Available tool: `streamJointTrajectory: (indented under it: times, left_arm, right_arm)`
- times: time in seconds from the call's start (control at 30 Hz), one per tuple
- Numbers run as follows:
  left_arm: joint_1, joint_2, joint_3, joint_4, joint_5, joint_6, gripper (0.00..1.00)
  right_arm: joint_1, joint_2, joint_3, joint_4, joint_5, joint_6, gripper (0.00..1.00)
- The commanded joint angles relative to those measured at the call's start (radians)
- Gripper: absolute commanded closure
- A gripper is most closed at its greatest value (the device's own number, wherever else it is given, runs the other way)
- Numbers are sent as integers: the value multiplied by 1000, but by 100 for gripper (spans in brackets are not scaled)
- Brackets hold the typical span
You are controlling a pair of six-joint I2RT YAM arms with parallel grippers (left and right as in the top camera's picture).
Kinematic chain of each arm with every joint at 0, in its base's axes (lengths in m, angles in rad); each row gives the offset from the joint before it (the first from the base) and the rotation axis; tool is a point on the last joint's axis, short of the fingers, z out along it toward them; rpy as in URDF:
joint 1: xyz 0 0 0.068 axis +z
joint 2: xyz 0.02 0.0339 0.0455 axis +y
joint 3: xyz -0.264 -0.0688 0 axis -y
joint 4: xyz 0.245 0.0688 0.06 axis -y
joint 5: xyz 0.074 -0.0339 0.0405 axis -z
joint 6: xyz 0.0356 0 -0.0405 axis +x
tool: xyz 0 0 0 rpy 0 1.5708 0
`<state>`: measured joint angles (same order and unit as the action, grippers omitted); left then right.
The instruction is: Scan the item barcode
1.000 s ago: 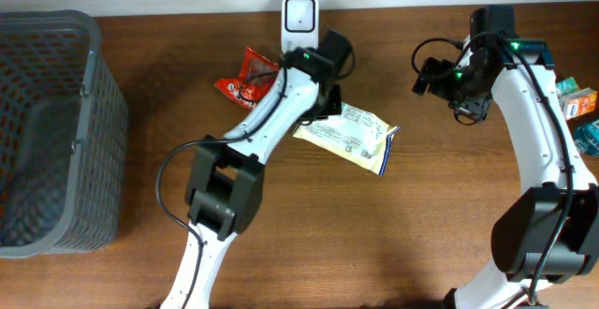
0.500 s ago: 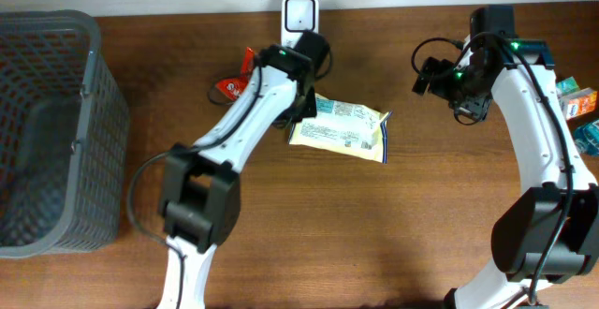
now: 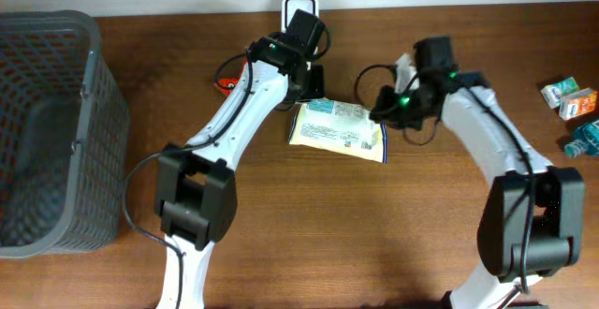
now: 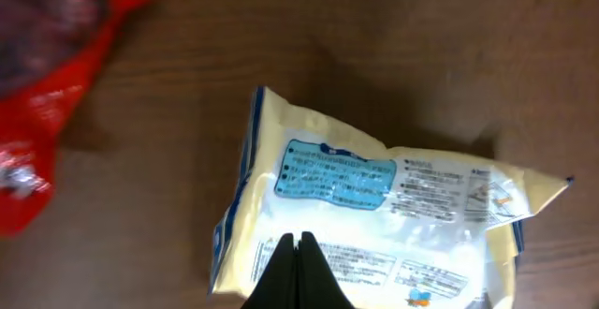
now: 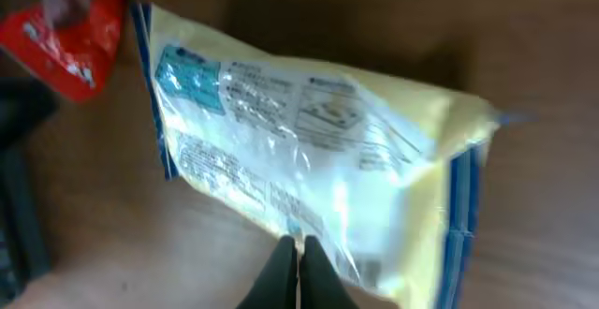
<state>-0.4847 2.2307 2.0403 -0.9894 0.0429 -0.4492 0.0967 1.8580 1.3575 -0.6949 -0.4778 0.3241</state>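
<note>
Overhead check: where's the packet?
– Mid-surface, toward the far edge, near the white scanner.
– Grippers?
– Left gripper pinched together above the packet, empty. Right gripper closed too, tips at the packet; grip unclear.

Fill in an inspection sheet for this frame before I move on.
Surface: wooden table.
Job's things: yellow packet, printed side up, in front of white scanner.
Clutter: red packet beside left arm; small boxes far right.
Grippers: left gripper shut above yellow packet, empty; right gripper shut at its edge, grip unclear.
Cables: black cables loop off both arms.
Surroundings: grey basket at left.
</note>
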Motion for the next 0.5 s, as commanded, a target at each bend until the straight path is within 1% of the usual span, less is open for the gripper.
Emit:
streamJointTrajectory:
  times: [0.0,0.03,0.1,0.17,0.2,0.23,0.3,0.4,0.47]
  left_arm:
    - [5,72,2,31,67,80,100]
    - [5,92,2,50,67,80,100]
    - [5,129,2,78,66,80,100]
    - [8,158,2,82,63,81,100]
    - [11,173,2,79,35,81,100]
    - [15,190,2,66,-34,80,100]
    - [23,204,2,31,-111,80,100]
    - [38,197,21,-10,-136,80,100]
    - [42,186,102,-96,-137,80,100]
  right_arm:
    - [20,13,-104,121,-39,94,96]
    - [21,25,-142,189,-39,121,96]
    - [21,64,-186,265,-39,138,96]
    - [21,103,-190,272,-17,138,96]
    - [21,129,-190,267,45,138,96]
    - [21,138,-190,248,110,138,96]
    - [21,138,-189,206,209,131,96]
    - [20,124,-159,142,247,105,96]
    - [20,91,-69,44,247,58,96]
